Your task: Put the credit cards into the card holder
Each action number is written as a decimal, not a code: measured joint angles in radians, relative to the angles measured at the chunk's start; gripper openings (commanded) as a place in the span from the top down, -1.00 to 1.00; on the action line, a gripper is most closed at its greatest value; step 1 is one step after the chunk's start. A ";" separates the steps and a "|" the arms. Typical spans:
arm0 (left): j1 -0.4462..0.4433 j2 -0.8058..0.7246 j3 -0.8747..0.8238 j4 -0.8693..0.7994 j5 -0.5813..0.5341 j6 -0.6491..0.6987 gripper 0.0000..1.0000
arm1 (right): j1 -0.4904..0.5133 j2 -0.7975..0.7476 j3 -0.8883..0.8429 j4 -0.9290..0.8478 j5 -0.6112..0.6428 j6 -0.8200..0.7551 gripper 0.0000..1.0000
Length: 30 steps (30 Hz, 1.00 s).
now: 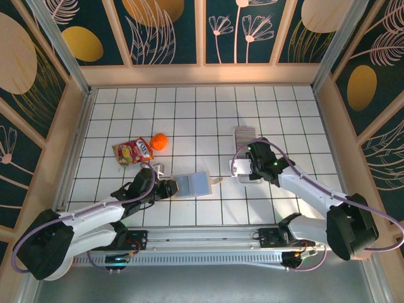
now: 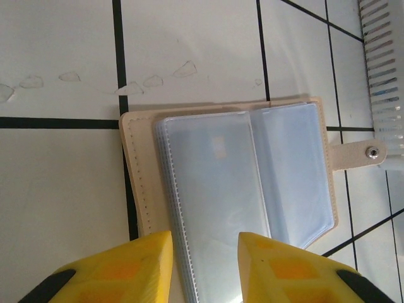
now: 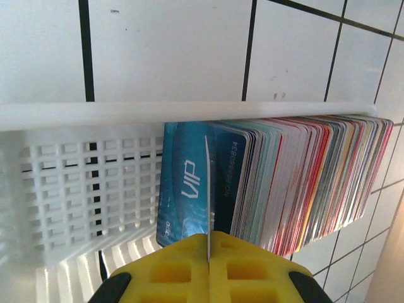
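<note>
In a white lattice tray (image 3: 82, 183), right of centre on the tiled table (image 1: 189, 107): credit cards (image 3: 297, 183) packed on edge in a tight, slanting row, a blue VIP one foremost, then white, pink, red and grey edges. Clamped between the closed yellow fingers of the right gripper (image 3: 208, 245): a single card (image 3: 206, 189), edge-on, upright just in front of the row.

Left of that, well apart, with bare tiles between: the card holder (image 2: 221, 189), spread open and flat, with a beige stitched cover, grey-blue clear sleeves and a snap tab (image 2: 361, 154) out to one side. Over its left edge, the left gripper (image 2: 205, 265), jaws partly apart, one fingertip above the cover, the other above the sleeves; contact impossible to tell.

Farther back on the left, a red-and-yellow snack packet (image 1: 132, 151) beside an orange ball (image 1: 160, 141), clear of both arms.

Along the near edge, a white slotted rail (image 1: 208, 255); on the other three sides, wooden walls (image 1: 202, 74); wide open tiles toward the back.
</note>
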 measured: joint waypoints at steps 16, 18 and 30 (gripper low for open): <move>0.000 -0.096 0.000 -0.061 -0.043 -0.011 0.40 | 0.179 -0.148 0.176 -0.180 -0.143 0.470 1.00; 0.000 -0.112 0.000 -0.073 -0.056 -0.024 0.41 | 0.197 -0.163 0.201 -0.137 -0.155 0.622 1.00; 0.000 -0.152 -0.026 -0.087 -0.060 -0.125 0.42 | 0.202 -0.043 0.065 0.262 -0.321 1.732 1.00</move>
